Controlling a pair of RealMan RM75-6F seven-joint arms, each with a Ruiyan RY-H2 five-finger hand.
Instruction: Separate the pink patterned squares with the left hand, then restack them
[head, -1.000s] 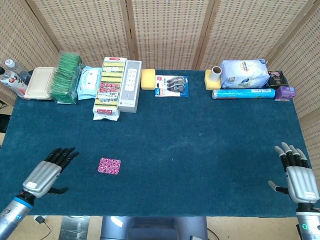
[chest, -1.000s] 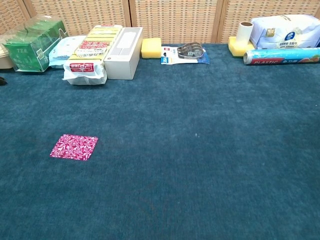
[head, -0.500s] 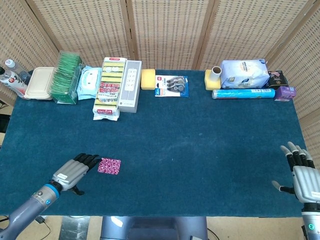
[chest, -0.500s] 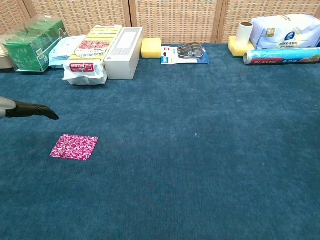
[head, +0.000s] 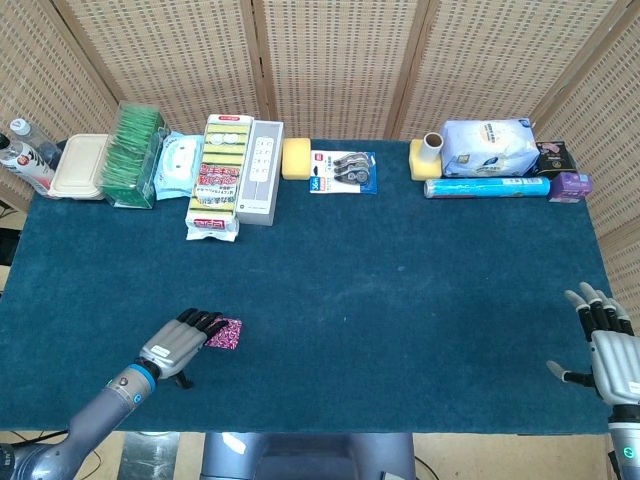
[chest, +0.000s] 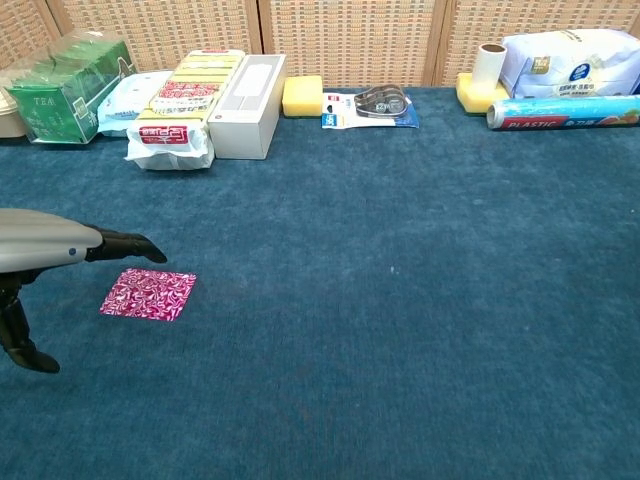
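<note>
The pink patterned squares (chest: 149, 293) lie as one flat stack on the blue cloth at the front left; in the head view the stack (head: 226, 334) is partly covered by fingers. My left hand (head: 181, 341) hovers over its left part with fingers stretched out flat and apart, holding nothing; the chest view shows this left hand (chest: 60, 250) a little above the cloth, thumb hanging down. My right hand (head: 608, 350) stays at the front right edge of the table, fingers spread, nothing in it.
Along the back edge stand a green tea box (head: 133, 155), a wipes pack (head: 178, 166), sponge packs (head: 219, 175), a white box (head: 259, 171), a yellow sponge (head: 297, 158), a tape pack (head: 344, 171), a blue roll (head: 487, 187) and a white bag (head: 488, 147).
My left hand has moved right from the table's left front edge until its fingers reach over the pink stack. The right hand has slid slightly to the right. The stack has not moved.
</note>
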